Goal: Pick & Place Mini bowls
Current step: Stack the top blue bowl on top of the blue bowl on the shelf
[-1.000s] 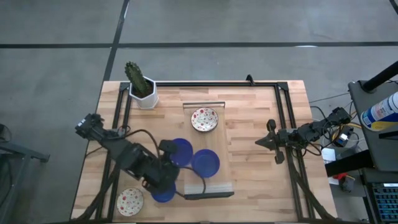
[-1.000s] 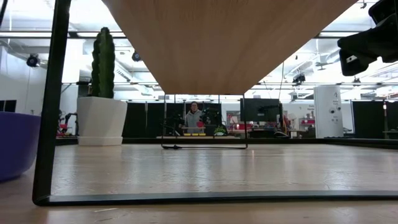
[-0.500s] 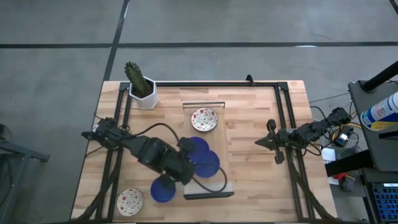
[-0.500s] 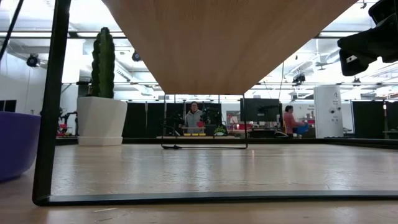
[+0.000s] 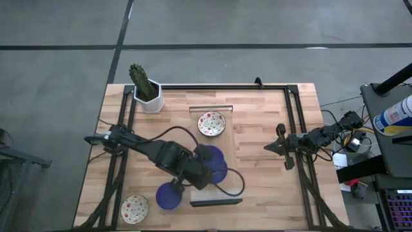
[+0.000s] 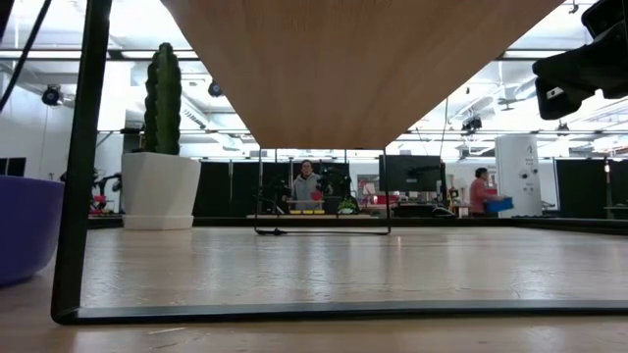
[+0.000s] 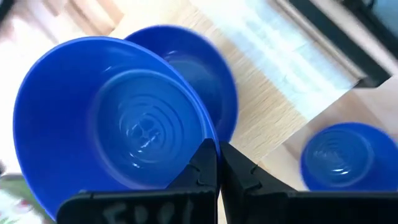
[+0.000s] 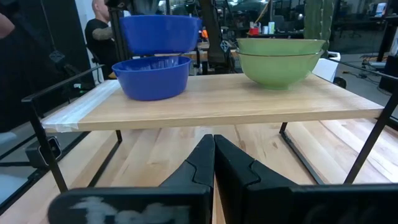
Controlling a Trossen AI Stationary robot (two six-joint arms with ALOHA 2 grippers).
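Jaws on my left gripper [image 7: 217,163] pinch the rim of a blue bowl [image 7: 118,124], carried just above a second blue bowl [image 7: 202,81] on the raised wooden shelf [image 5: 226,129]. I'd centre it over that one, lower gently and let go only once nested. Right gripper [image 5: 278,147] waits, jaws closed on nothing, over the worktop's [image 5: 270,187] right side.

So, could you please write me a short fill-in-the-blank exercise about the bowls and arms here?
The left end effector is shut on the rim of a ___ mini bowl. The high view shows ___ speckled bowls. The white pot holds a ___. The idle end effector at the table's side belongs to the ___ arm.
Missing words: blue; two; cactus; right.
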